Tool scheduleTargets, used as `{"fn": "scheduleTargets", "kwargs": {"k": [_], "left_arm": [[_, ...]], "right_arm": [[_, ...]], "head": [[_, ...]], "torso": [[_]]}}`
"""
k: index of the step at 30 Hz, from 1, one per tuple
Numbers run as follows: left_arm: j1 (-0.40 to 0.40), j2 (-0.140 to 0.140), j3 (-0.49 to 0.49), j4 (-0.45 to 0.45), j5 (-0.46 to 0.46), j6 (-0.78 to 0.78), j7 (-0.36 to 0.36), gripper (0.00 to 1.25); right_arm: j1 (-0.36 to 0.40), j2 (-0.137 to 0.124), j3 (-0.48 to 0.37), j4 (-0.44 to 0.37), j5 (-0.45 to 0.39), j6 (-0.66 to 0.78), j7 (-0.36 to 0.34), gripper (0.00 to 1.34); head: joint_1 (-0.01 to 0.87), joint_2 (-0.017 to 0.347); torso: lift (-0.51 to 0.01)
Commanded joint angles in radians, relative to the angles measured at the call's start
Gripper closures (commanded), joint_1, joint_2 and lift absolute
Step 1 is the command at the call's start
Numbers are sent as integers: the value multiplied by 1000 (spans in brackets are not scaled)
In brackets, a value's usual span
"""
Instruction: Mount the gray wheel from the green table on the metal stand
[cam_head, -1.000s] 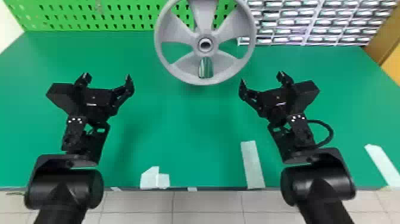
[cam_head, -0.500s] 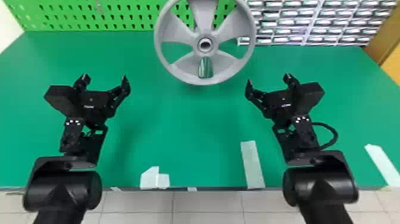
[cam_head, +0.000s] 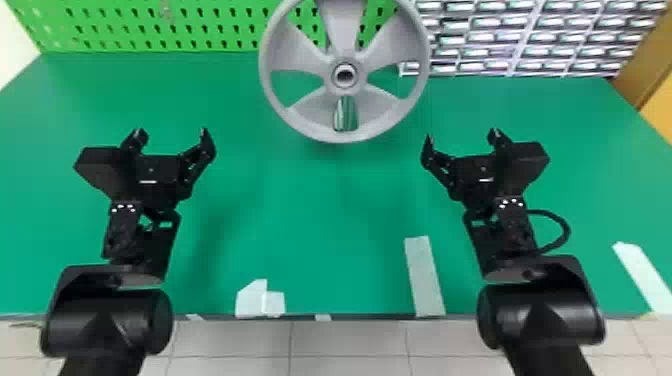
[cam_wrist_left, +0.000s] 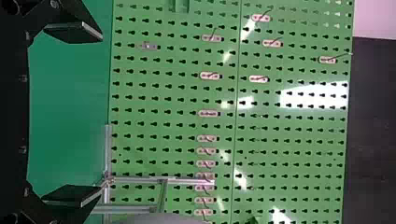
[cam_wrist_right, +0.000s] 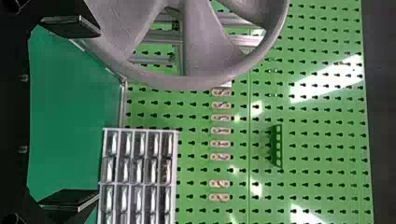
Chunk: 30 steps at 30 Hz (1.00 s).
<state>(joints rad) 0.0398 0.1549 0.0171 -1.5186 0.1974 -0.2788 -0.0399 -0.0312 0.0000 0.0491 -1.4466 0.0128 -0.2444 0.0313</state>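
The gray wheel (cam_head: 310, 65) stands upright at the back centre of the green table (cam_head: 320, 210). In the right wrist view the metal stand (cam_wrist_right: 156, 37) shows behind the wheel (cam_wrist_right: 198, 42); exact seating on it cannot be told. My left gripper (cam_head: 172, 131) is open, front-left of the wheel and apart from it. On the other side, my right gripper (cam_head: 462, 134) is open too, also touching nothing. The left wrist view has the left gripper (cam_wrist_left: 102, 109) with silver bars of the stand (cam_wrist_left: 187, 180) and the wheel's edge (cam_wrist_left: 163, 218); the right wrist view has the wheel and the rack of small drawers.
A green pegboard (cam_head: 200, 30) with hooks rises behind the table. A rack of small drawers (cam_head: 520, 37) stands at the back right. Pale tape strips (cam_head: 424, 277) lie near the front edge, with another strip (cam_head: 642, 275) farther right.
Both grippers have shifted slightly outward, the left one to the left and the right one to the right, widening the gap between them. The wheel has kept its place.
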Motion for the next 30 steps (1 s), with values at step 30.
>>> {"fn": "scheduleTargets", "kwargs": {"k": [30], "left_arm": [[6, -2, 4, 5, -3, 1, 14, 144]], "right_arm": [[20, 1, 37, 0, -7, -3, -77, 90]], "head": [[867, 52]], "torso": [[-100]]}}
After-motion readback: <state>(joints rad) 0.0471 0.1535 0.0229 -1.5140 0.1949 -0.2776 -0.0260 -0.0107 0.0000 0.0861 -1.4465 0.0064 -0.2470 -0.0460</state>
